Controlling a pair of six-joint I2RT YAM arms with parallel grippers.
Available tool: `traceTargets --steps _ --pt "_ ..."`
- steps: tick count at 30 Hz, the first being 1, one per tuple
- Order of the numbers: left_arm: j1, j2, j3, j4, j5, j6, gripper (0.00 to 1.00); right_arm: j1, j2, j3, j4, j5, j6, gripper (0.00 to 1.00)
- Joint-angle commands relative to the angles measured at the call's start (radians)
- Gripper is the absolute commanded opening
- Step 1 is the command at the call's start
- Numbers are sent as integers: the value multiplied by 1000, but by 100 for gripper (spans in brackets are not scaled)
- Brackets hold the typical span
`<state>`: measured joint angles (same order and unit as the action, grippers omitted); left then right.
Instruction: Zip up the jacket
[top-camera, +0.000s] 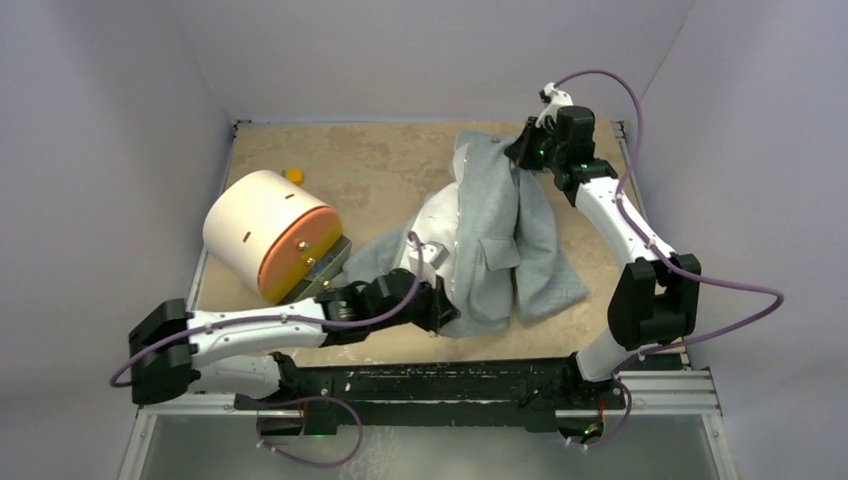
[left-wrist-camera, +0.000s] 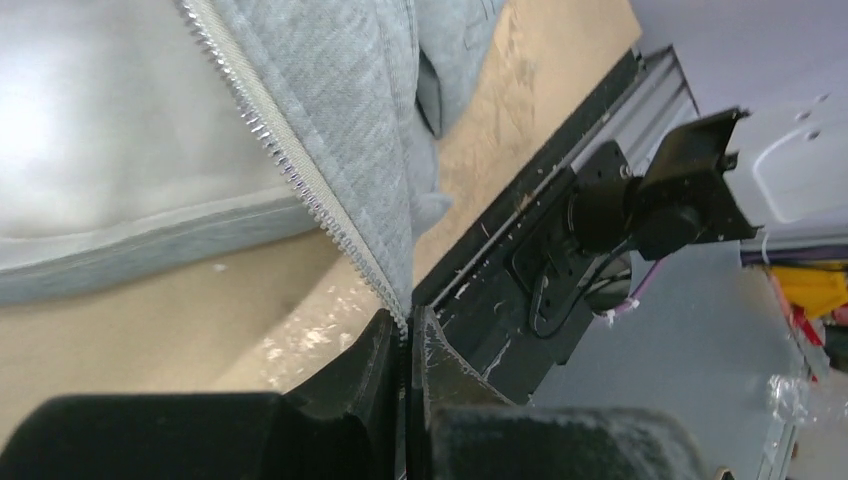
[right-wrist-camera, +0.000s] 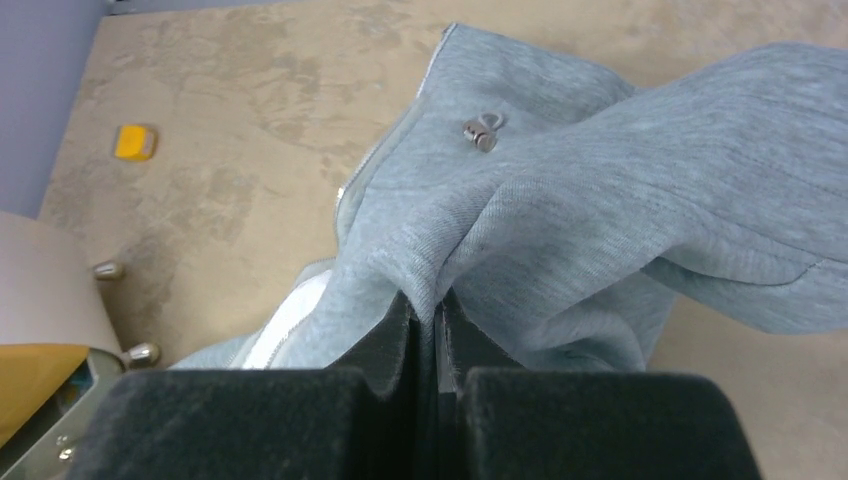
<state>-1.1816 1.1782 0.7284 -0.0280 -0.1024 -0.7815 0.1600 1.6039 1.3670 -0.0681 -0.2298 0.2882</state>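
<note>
Jacket (top-camera: 490, 220), grey, unzipped, white lining showing, is clamped at six o'clock by left gripper (left-wrist-camera: 407, 328), at twelve by right gripper (right-wrist-camera: 430, 308).

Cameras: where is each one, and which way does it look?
Top: above and behind, looking down on the table; left gripper and right gripper hold the jacket.
Left wrist: on the left arm, facing the near rail; its gripper pinches the zipper.
Right wrist: on the right arm, looking left across the table; its gripper pinches cloth.
All share the jacket.
</note>
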Motion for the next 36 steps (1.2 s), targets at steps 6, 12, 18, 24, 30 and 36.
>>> traceTargets --steps 6,12,18,24,30,36 --pt "2 184 -28 149 -54 -86 0 -94 -48 -108 71 19 -10 13" --pt "167 192 -41 46 -119 -66 17 -94 -58 -178 101 -69 22 43" --pt "172 124 101 -131 -227 75 58 -94 -144 -165 45 -24 16 67" --pt "245 89 177 -191 -297 145 66 -91 -213 -124 -12 -21 25 73" --pt "366 198 185 -177 -215 192 68 -85 -258 -132 -32 -62 51 74" --pt "415 287 172 -130 -133 211 69 -83 -271 -137 -59 -87 32 73"
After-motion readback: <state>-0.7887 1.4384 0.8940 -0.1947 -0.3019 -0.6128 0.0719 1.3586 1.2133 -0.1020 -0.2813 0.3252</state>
